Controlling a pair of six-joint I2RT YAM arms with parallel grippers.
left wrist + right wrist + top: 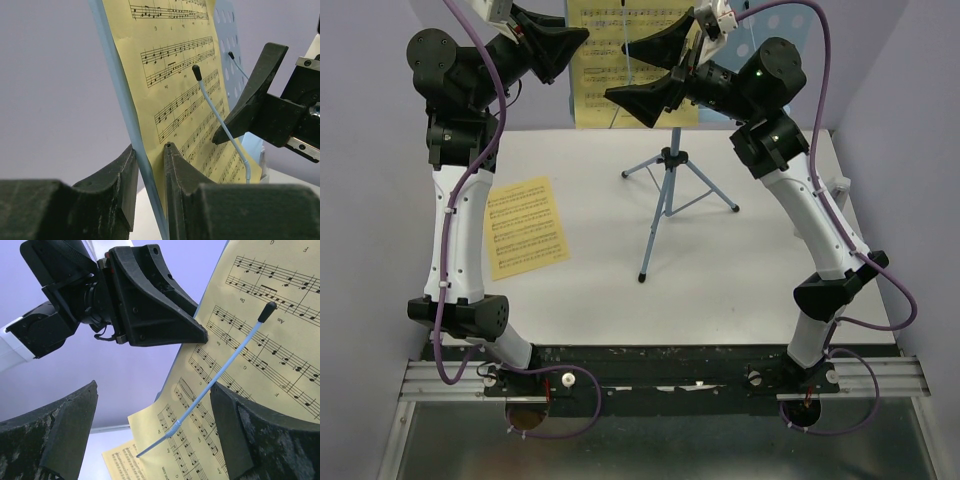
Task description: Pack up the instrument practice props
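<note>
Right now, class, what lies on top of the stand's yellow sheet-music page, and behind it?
A black-tipped light-blue wire arm crosses the sheet-music page. Behind it, the stand's desk shows over much of its right half; the rest is covered.

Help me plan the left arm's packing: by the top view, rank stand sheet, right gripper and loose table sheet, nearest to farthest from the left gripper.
1. Stand sheet: between the left gripper's fingers.
2. Right gripper: just right, facing it.
3. Loose sheet: down on the table, left side.
</note>
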